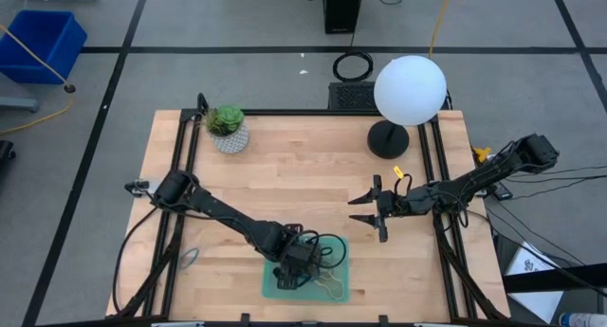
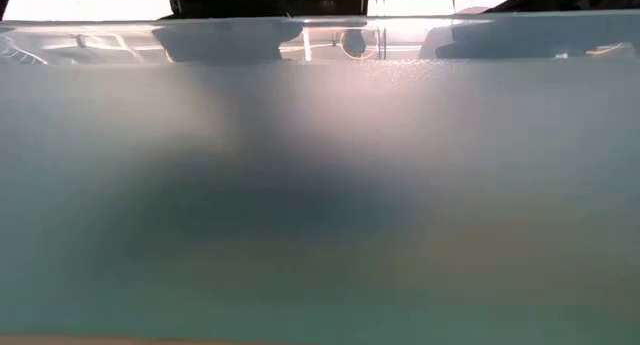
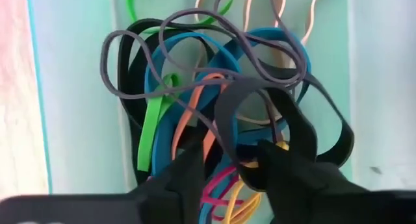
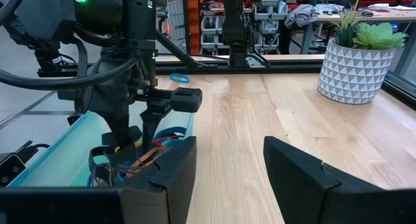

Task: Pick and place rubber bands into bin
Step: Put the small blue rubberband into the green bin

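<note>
The green tray (image 1: 327, 287) lies at the table's near edge, and its wall fills the low view (image 2: 320, 185). A heap of rubber bands (image 3: 214, 100) in black, blue, orange, green, pink and yellow lies in it. My left gripper (image 3: 231, 169) is open and points down into the heap, with bands between its fingers. It also shows in the right wrist view (image 4: 140, 130). My right gripper (image 1: 372, 211) is open and empty above the bare table, right of the tray. One blue band (image 4: 180, 78) lies flat on the table left of the tray. My left gripper comes from above, pointing down, its open fingertips among the bands in the tray. A wide black band (image 3: 296, 123) lies over the outer side of one finger (image 3: 286, 169). The heap rests on the tray floor. I cannot tell whether anything is pinched.
A potted plant (image 1: 227, 126) stands at the far left of the table, and a white globe lamp (image 1: 408, 90) at the far right. Bare wood lies between them and the tray. A deep blue bin (image 1: 40, 43) stands on the floor off the table.
</note>
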Controlling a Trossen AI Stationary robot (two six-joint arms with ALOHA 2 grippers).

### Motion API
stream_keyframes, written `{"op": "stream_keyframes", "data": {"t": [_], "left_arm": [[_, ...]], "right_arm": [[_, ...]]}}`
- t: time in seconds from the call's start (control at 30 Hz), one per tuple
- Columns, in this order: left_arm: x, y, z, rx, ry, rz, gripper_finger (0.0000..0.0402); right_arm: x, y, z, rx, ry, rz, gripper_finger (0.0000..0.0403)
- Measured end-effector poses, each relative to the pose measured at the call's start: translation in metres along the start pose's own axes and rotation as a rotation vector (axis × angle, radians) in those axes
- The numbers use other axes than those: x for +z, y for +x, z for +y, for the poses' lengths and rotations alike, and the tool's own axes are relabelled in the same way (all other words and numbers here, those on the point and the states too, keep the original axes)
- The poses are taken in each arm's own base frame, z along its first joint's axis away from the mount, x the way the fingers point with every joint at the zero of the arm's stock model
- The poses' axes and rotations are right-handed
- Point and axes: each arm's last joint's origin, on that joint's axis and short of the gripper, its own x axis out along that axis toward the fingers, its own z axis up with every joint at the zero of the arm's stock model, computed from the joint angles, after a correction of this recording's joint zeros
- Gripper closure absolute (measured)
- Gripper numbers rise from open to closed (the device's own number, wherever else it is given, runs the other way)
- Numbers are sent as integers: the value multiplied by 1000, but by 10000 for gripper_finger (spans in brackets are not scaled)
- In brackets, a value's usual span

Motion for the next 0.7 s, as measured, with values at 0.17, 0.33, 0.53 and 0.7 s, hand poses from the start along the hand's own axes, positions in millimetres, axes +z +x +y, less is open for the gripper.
{"op": "stream_keyframes", "data": {"t": [0.17, 0.33, 0.53, 0.7], "left_arm": [[-4, -9, 2, 4, -3, 36, 207], [-4, -37, 3, 6, -2, -4, 187], [-10, -79, 2, -17, -4, -46, 185], [-31, -122, 1, -10, -101, -2, 185]], "right_arm": [[0, 0, 0, 0, 0, 0, 230], [0, 0, 0, 0, 0, 0, 227], [-1, 0, 0, 0, 0, 1, 231], [-1, 0, 0, 0, 0, 2, 227]]}}
